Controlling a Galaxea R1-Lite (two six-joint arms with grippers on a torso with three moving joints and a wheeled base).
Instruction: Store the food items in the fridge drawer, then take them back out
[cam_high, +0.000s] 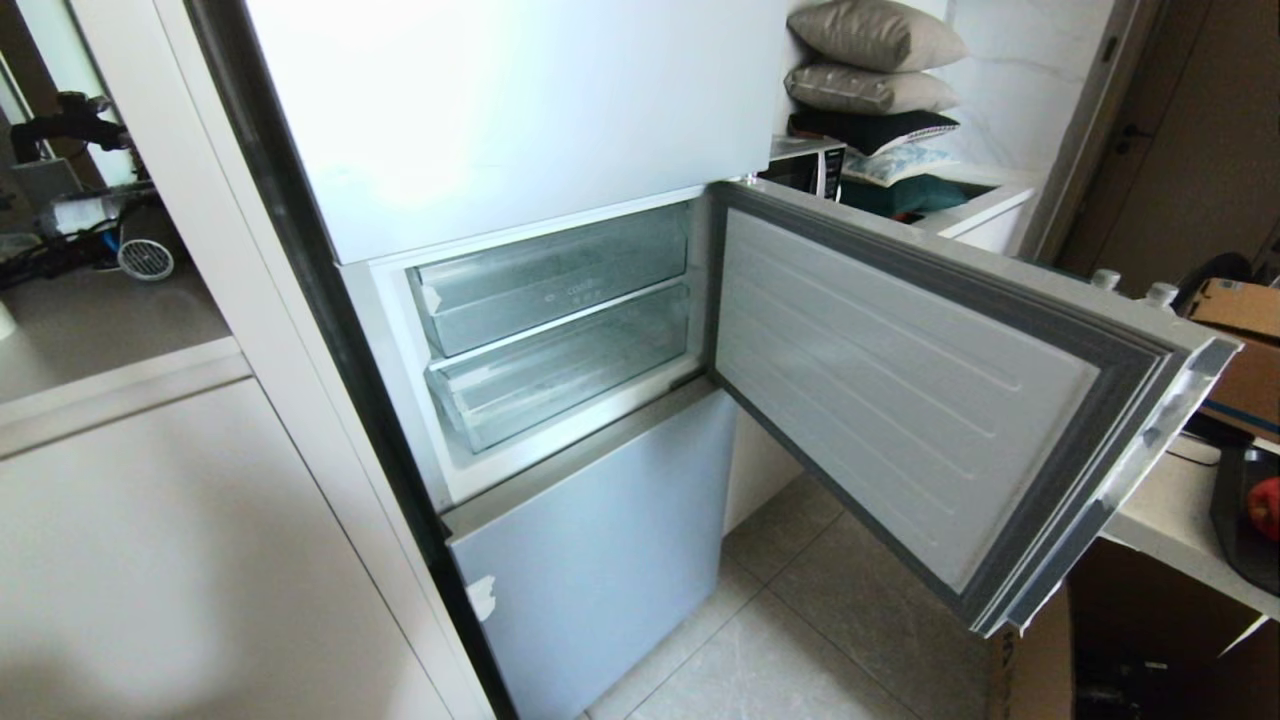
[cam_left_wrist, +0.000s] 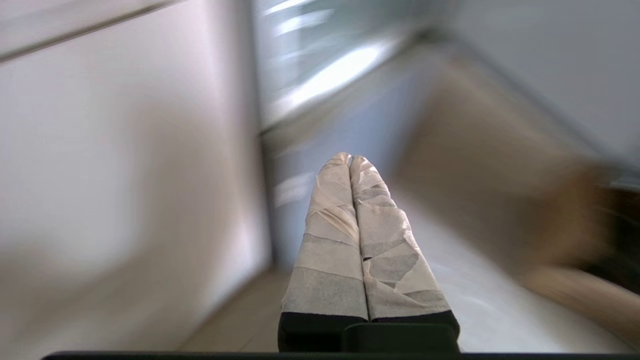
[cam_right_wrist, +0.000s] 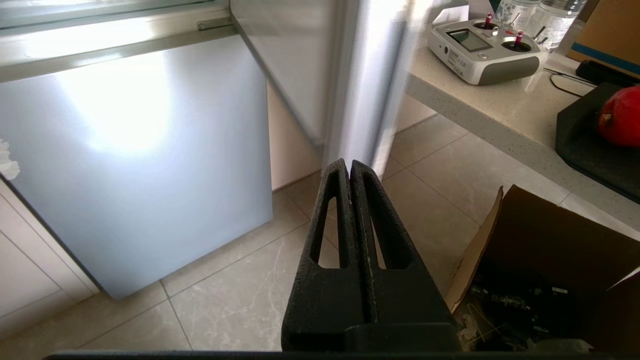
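Behind open door (cam_high: 900, 400), fridge drawer (cam_high: 560, 372) long axis crosswise; left tool (cam_left_wrist: 350, 159), right tool (cam_right_wrist: 349, 163) both closed, empty.

The left gripper (cam_left_wrist: 351, 159) is seen to be made of two long tapered fingers (cam_left_wrist: 330, 235) wrapped in overlapping strips of creased beige masking tape, with black material exposed at their base. The right gripper (cam_right_wrist: 350, 164) is formed of two bare black fingers (cam_right_wrist: 385, 235) of rough foam-like texture, each pierced by a long triangular slot.
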